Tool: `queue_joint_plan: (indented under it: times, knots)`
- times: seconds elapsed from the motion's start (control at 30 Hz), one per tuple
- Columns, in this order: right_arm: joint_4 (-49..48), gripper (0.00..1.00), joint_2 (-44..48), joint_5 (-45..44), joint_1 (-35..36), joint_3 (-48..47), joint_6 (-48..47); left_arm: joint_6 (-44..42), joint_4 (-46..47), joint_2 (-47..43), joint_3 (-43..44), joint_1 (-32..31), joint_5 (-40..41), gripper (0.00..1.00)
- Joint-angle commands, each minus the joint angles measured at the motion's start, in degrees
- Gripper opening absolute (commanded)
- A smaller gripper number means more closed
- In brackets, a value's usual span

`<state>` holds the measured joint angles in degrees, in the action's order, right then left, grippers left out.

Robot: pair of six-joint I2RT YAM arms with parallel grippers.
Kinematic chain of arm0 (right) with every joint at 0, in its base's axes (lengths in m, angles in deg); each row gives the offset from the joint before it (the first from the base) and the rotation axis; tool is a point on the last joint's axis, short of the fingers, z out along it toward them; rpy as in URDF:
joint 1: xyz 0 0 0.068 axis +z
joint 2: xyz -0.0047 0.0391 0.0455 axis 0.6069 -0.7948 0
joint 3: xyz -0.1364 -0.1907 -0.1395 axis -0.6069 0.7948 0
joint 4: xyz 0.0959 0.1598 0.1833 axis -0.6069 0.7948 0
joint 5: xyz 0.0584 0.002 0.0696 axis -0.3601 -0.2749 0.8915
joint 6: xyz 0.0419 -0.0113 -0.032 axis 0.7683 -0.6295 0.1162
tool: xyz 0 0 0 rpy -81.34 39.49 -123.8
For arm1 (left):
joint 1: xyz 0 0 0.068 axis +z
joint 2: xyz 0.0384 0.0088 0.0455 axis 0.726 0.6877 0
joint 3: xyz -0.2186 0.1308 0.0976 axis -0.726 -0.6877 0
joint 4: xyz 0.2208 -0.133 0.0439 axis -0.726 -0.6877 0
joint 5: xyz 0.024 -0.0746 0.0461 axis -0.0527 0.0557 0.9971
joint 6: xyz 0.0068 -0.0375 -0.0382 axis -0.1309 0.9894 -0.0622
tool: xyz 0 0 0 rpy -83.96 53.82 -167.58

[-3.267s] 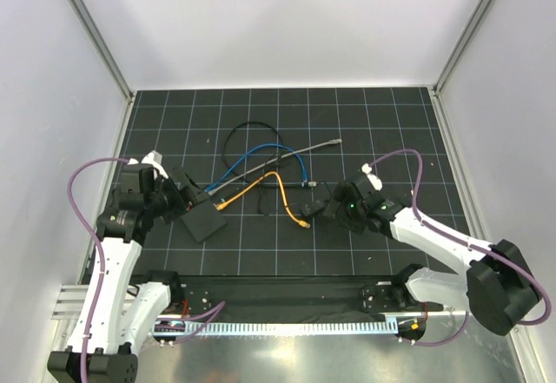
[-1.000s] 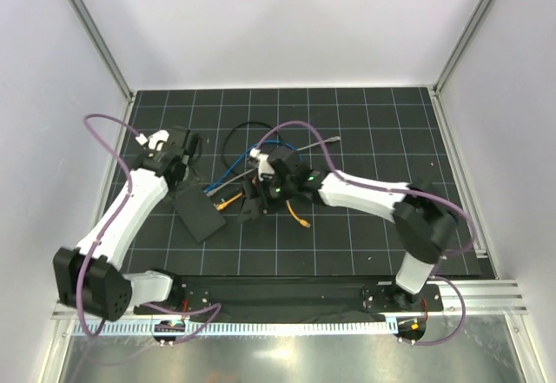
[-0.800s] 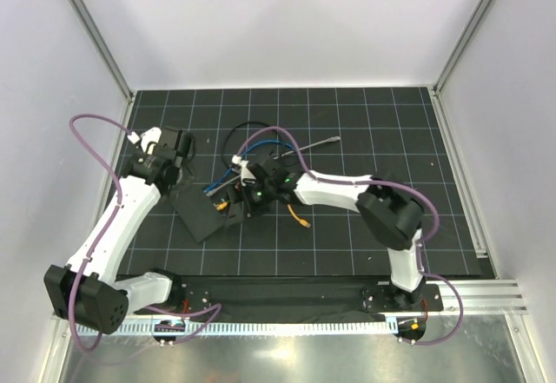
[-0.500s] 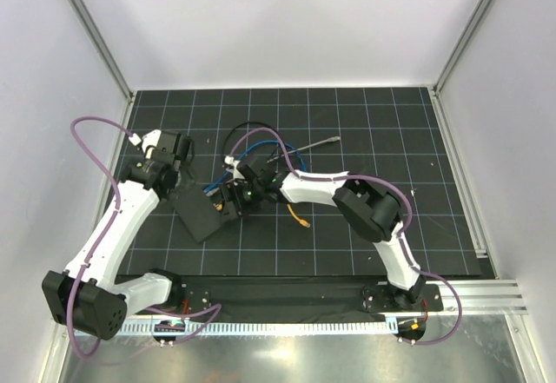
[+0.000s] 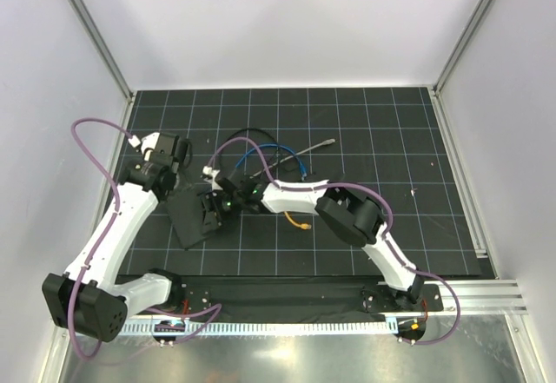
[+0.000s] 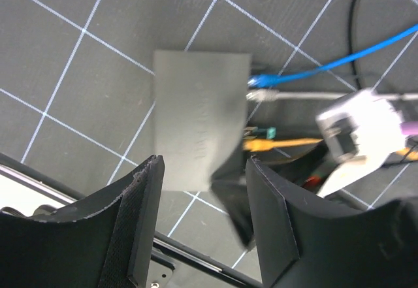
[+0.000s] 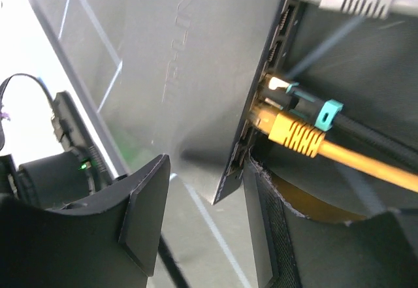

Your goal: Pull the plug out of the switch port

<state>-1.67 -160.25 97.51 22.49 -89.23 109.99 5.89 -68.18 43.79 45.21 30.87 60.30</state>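
The switch [image 5: 187,218] is a flat black box lying at the left of the mat. In the left wrist view it [image 6: 199,128] has several plugs along its right edge: blue [image 6: 262,80], grey [image 6: 261,95], black with a teal tab [image 6: 262,133] and orange [image 6: 261,145]. My right gripper [image 5: 213,207] is open at the switch's socket edge. In the right wrist view [image 7: 202,216] its jaws straddle the switch's [image 7: 196,59] near corner, just below the orange plug [image 7: 294,134]. My left gripper [image 5: 172,153] hovers open and empty above the switch [image 6: 202,216].
Blue [image 5: 271,149], grey [image 5: 304,151] and orange [image 5: 294,220] cables and a black loop [image 5: 239,135] trail from the switch toward the mat's middle. My right arm [image 5: 347,205] lies across them. The left wall stands close to the left arm.
My right arm has swept left across the cables, from the mat's right side to the switch's socket edge. The switch has shifted slightly left. My left gripper has lifted off the switch.
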Motion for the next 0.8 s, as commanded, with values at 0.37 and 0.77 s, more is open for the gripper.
queue_joint_plan:
  times: [0.37,0.77]
  knots:
    - [-7.05,0.74,12.24,-9.36,0.26,10.20,12.83,-0.02,1.60,-2.39,-2.79,2.94,-4.77,0.54]
    - [-21.82,0.39,9.01,-9.01,0.09,15.92,27.78,5.07,1.87,1.65,-6.92,3.38,-7.77,0.33]
